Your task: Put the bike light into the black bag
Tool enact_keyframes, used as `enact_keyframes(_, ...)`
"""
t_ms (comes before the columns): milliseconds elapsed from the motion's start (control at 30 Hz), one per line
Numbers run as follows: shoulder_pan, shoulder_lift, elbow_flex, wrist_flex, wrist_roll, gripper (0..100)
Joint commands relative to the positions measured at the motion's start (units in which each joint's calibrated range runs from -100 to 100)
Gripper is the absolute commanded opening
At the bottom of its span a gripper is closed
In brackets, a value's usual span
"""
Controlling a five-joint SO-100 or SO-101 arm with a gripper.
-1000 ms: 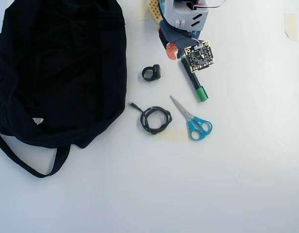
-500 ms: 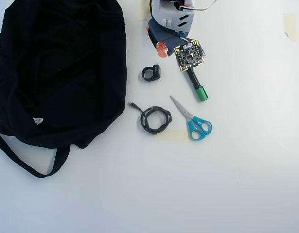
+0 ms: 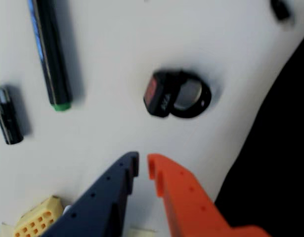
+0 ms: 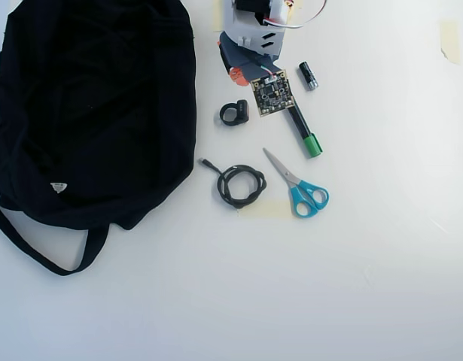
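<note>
Flat on the white table (image 4: 382, 256), the small black blocky bike light (image 4: 235, 113) lies between the large black soft fabric bag (image 4: 95, 113) on the overhead view's left and the black marker with a green cap (image 4: 303, 131) on its right, touching neither. Its long axis runs roughly left to right in that view, ring-shaped strap loop toward the bag, blocky body toward the marker.

Only the wrist view shows the reddish face on the light's (image 3: 176, 94) body, turned to that view's left, with the strap loop on the right and the bag's dark edge (image 3: 275, 148) filling the right side. It also shows the gripper (image 3: 143, 166) plainly: the dark blue finger (image 3: 112, 190) and the orange finger (image 3: 176, 190) stand nearly together with a thin gap, pinching nothing, just short of the light. The overhead view hides the fingertips under the arm's body and black circuit board (image 4: 267, 94), but alone shows the coiled black cable (image 4: 240, 185), the blue-handled scissors (image 4: 300, 188) and the bag's white label (image 4: 59, 186).

Since a second ago the arm has swung toward the overhead view's left, uncovering the small black cylindrical battery (image 4: 308, 76) (earlier under the arm). The light has not moved.
</note>
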Motion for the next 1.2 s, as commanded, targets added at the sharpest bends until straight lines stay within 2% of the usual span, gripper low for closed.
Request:
enact_keyframes(0, 1.32, -1.20, 1.38, -2.60, 0.58, 2)
enact_keyframes(133, 1.47, -1.20, 3.00, -5.01, 2.68, 2)
enact_keyframes(467, 1.69, -1.11, 3.63, -6.22, 2.05, 2)
enact_keyframes(1000, 1.84, -1.11, 10.19, -14.06, 2.05, 3)
enact_keyframes(1167, 2.89, -1.11, 10.19, -14.06, 2.31, 12)
